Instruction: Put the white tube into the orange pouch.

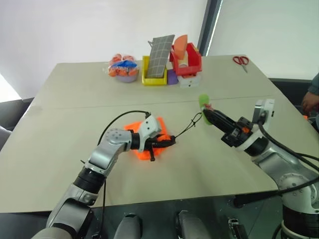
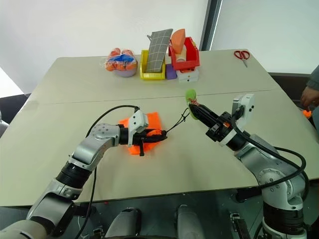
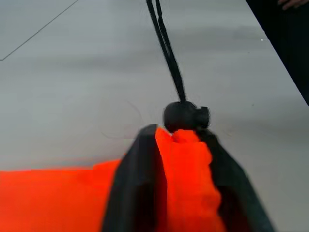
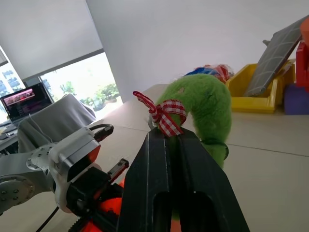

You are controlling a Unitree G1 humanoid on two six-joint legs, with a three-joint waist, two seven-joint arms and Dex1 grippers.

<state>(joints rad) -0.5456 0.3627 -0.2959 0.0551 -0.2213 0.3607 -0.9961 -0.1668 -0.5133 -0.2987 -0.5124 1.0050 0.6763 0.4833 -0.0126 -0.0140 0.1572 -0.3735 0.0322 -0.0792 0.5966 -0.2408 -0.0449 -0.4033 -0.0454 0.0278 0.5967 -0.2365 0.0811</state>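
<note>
The orange pouch [image 1: 160,125] lies flat on the table in front of me. My left gripper [image 1: 167,143] is at its gathered mouth, and in the left wrist view its two black fingers [image 3: 135,183] are shut on a bunch of orange fabric [image 3: 188,164], just short of the black cord lock [image 3: 183,115]. The thin black cord [image 1: 187,129] runs up and to the right to the curved fuzzy green thing [image 1: 203,102], which carries a red checked ribbon [image 4: 166,113]. My right gripper [image 1: 207,113] is shut on that green thing, holding it above the table. The white tube is out of view.
At the back of the table stand a clear bag of orange fruits [image 1: 123,67], a yellow bin [image 1: 153,78] with a grey grid board [image 1: 162,55], a red bin [image 1: 187,62] and a white block [image 1: 190,80]. Red scissors [image 1: 241,60] lie far right. A person's hand [image 1: 310,102] is at the right edge.
</note>
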